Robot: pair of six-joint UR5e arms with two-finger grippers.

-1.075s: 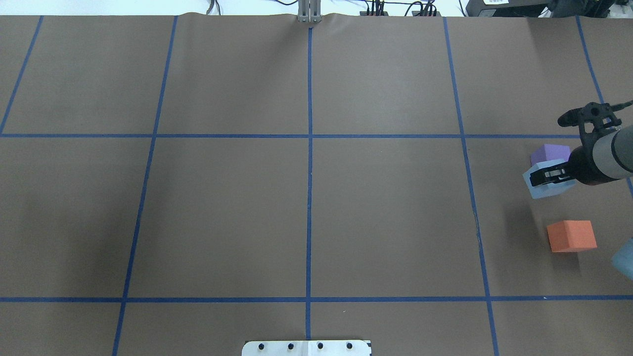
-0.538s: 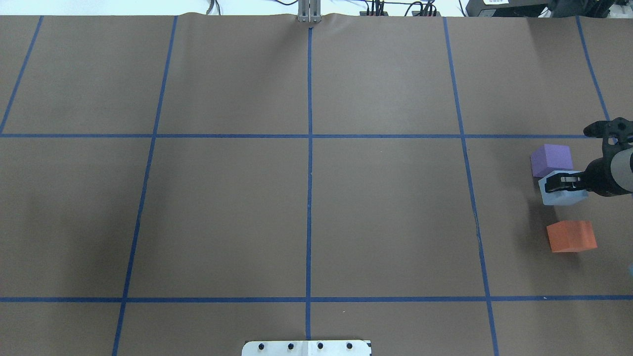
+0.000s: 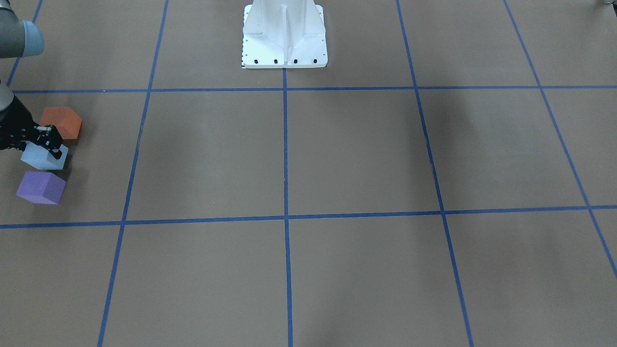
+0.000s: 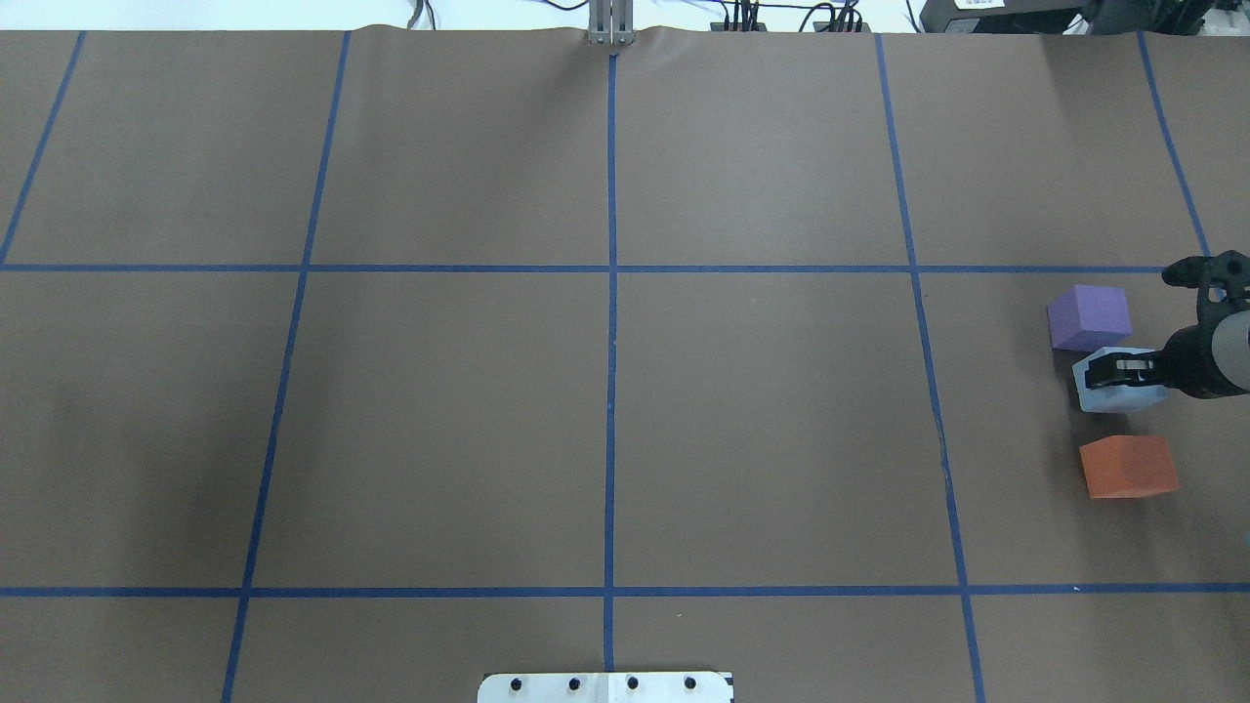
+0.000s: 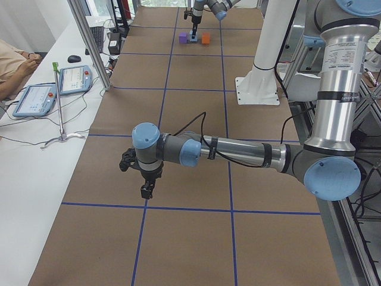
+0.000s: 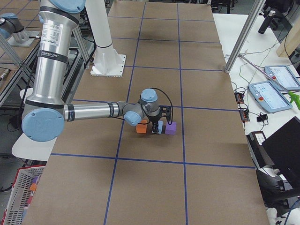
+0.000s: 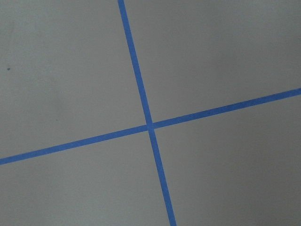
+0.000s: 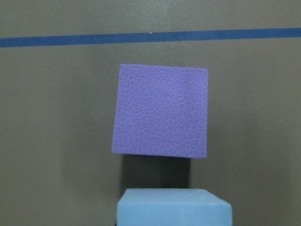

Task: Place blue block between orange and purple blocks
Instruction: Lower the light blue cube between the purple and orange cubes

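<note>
The light blue block [image 4: 1113, 392] sits in the jaws of my right gripper [image 4: 1108, 369], which is shut on it, low over the table at the far right. It lies between the purple block [image 4: 1089, 315] behind it and the orange block [image 4: 1128, 466] in front. The front-facing view shows the same row: orange block [image 3: 61, 121], blue block [image 3: 41, 158], purple block [image 3: 41, 188], with the right gripper [image 3: 48, 144] on the blue one. The right wrist view shows the purple block [image 8: 161, 110] beyond the blue block's top [image 8: 174, 207]. My left gripper [image 5: 146, 189] hangs over bare table far away; I cannot tell whether it is open.
Blue tape lines [image 4: 611, 293] divide the brown table into a grid. The robot's white base plate [image 4: 605, 686] is at the near edge. The left wrist view shows only a tape crossing [image 7: 149, 125]. Tablets [image 5: 74, 78] lie on a side table.
My right gripper has moved right and toward the near side with the blue block, dropping lower. The block went from overlapping the purple block to sitting in the gap between purple and orange.
</note>
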